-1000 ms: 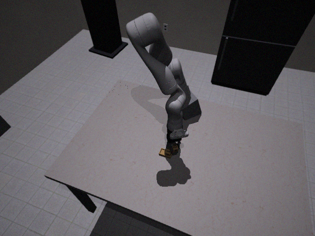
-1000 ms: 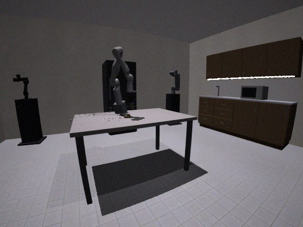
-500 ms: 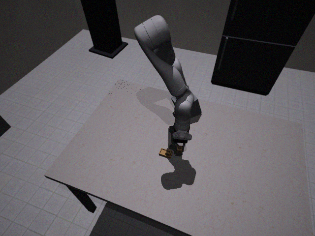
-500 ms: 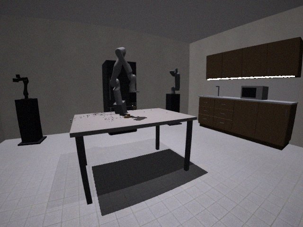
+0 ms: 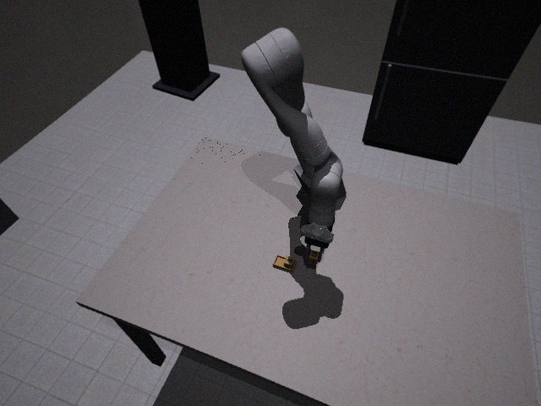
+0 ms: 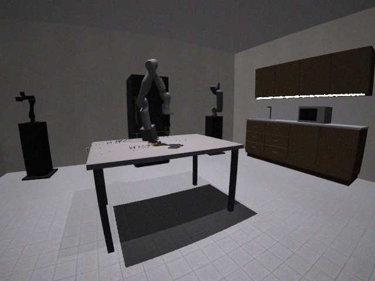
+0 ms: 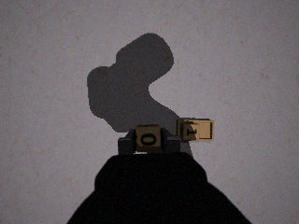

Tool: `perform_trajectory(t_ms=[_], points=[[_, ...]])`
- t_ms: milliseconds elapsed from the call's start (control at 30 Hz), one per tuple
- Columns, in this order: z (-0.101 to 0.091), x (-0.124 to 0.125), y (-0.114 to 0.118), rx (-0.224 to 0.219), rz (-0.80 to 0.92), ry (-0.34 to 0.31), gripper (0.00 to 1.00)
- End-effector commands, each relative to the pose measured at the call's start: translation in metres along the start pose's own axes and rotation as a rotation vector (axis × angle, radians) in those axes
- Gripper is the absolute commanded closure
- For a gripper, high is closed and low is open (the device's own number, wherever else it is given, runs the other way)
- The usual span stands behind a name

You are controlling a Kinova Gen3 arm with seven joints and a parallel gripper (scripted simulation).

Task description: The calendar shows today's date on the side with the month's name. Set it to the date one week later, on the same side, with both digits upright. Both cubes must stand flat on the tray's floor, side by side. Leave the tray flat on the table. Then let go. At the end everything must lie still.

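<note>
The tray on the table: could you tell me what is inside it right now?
One cube showing a 1 stands at one end of the tray; the other slot looks vacant. The cube marked 0 is held in the gripper, outside it. The month side cannot be seen.
</note>
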State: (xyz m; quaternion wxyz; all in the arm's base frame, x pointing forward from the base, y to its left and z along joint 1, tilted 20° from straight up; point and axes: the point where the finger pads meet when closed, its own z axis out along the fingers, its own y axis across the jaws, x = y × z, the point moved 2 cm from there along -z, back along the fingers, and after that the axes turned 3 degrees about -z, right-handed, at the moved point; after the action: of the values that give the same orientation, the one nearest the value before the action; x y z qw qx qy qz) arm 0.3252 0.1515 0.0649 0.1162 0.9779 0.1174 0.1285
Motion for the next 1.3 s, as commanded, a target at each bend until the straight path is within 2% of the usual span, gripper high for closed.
perform_trajectory(t_ms=[0,1267], points=[[-0.0005,-0.0013,-0.0053,0.001,0.007,0.002,0.43],[0.0032,-0.0022,-0.0083,0.000,0.054,0.005,0.43]])
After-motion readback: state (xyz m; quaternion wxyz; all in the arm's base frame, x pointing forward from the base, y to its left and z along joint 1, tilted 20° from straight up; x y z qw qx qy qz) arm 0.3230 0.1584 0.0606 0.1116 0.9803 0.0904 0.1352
